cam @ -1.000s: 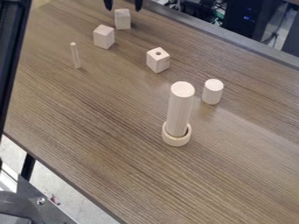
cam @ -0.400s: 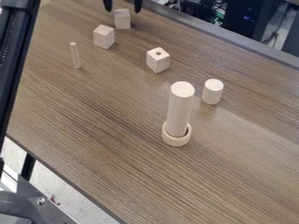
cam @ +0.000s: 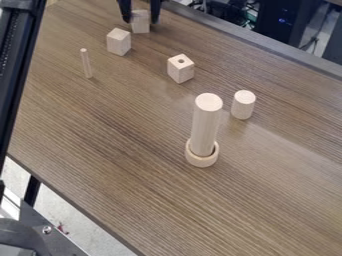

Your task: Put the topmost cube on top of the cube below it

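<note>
On the brown wood counter (cam: 120,140), a tall round post (cam: 205,125) stands in a ring (cam: 202,160) below the block with a hole (cam: 177,72) in the view. Up and to the left of that block is the top block (cam: 140,25), with the claw (cam: 141,21) around it, its fingers spread apart; the second block (cam: 119,43) is left and a bit up.

Soft indoor light, pale glare across the tabletop (cam: 267,150).

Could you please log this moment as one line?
end effector: open, around topmost cube | cube below: on table, nothing on top | stacking: not done
</note>
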Controlling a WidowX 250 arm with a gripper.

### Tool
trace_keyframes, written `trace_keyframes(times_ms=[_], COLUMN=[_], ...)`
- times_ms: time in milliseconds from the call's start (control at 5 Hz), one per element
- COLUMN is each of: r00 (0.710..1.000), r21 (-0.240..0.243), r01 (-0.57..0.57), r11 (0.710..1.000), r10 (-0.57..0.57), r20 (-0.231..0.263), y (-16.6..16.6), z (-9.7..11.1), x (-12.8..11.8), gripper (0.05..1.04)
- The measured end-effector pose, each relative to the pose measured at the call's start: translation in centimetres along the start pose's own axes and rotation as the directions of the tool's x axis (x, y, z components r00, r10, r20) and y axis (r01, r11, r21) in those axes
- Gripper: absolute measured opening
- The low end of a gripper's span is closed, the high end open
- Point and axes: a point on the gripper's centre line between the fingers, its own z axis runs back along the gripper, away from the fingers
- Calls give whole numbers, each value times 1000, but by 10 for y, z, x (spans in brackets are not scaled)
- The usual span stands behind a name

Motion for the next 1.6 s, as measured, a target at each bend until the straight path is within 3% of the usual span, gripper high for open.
trace_keyframes(times_ms=[200, 400, 600, 800, 1000, 1200, 1400, 1600], r00=[1000, 1000, 1000, 996, 997, 990, 975, 953], r21=[0, -7, -57, -174, -269, -241, -170, -104], r01=[-7, -11, 26, 67, 73, 136, 222, 300], r11=[1000, 1000, 998, 982, 960, 961, 960, 948], r10=[7, 11, -26, -57, -61, -124, -219, -304], r20=[2, -4, 0, 64, 52, 62, 41, -19], y=[0, 2, -4, -7, 7, 20, 25, 28], z=[-1, -2, 14, 72, 92, 102, 106, 91], x=[-2, -4, -7, -12, -18, -25, -34, -40], gripper=[560, 560, 559, 559, 559, 559, 559, 559])
